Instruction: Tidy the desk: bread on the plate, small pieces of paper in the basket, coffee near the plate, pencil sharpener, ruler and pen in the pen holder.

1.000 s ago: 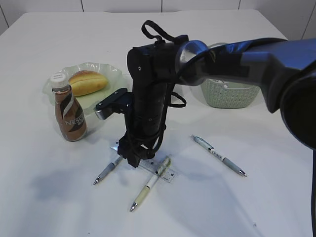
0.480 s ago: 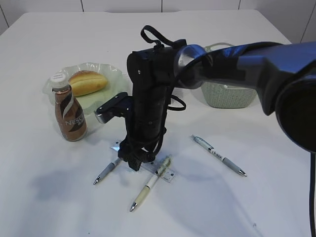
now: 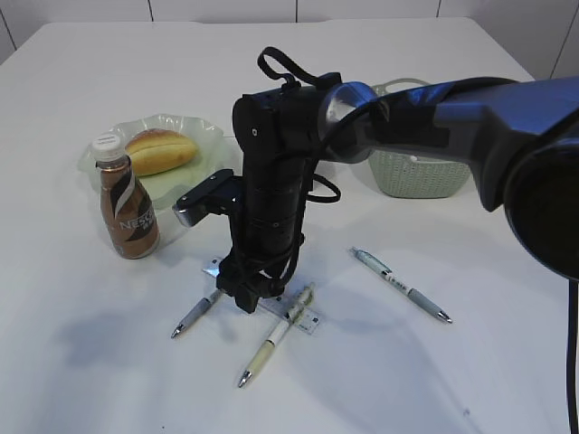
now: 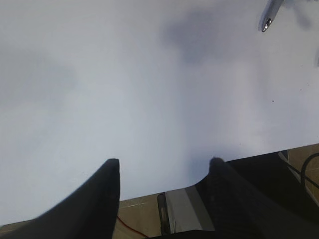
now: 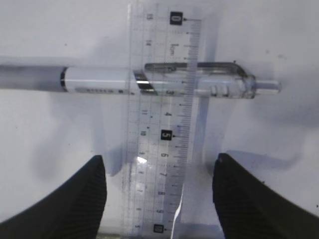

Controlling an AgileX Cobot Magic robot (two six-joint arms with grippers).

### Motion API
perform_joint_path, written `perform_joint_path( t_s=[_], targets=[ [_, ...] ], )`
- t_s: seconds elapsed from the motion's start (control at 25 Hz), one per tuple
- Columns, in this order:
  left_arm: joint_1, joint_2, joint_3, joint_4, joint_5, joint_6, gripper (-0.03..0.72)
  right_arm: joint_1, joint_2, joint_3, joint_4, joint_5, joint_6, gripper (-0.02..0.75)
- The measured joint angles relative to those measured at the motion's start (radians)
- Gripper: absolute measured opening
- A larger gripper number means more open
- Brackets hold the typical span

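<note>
R pincer [image 5: 158, 199] wide, straddling clear ruler [image 5: 162, 129]; ruler's long axis runs between jaws, pen [image 5: 149, 82] crossing it beyond. L pincer [image 4: 164, 172] also open, empty.

White table [image 3: 470, 380]: plate [image 3: 210, 136], coffee bottle [image 3: 127, 212], basket [image 3: 418, 176], ruler [image 5: 162, 149], pens [image 3: 401, 285].

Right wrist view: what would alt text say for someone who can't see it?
A clear ruler lies on a white table, running between two open black gripper fingers. A white pen lies across the ruler; which is on top is unclear.
</note>
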Motion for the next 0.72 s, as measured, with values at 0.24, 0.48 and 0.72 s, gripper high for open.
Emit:
perform_joint_path(
  t_s=[0.24, 0.48, 0.72],
  targets=[
    [0.0, 0.0, 0.0, 0.0, 0.0, 0.0, 0.394, 0.0, 0.004, 0.0, 0.0, 0.0, -0.001, 0.52],
    [0.0, 0.0, 0.0, 0.0, 0.0, 0.0, 0.394, 0.0, 0.011, 0.0, 0.0, 0.0, -0.001, 0.52],
    [0.0, 0.0, 0.0, 0.0, 0.0, 0.0, 0.394, 0.0, 0.011, 0.0, 0.0, 0.0, -0.002, 0.507]
  ],
)
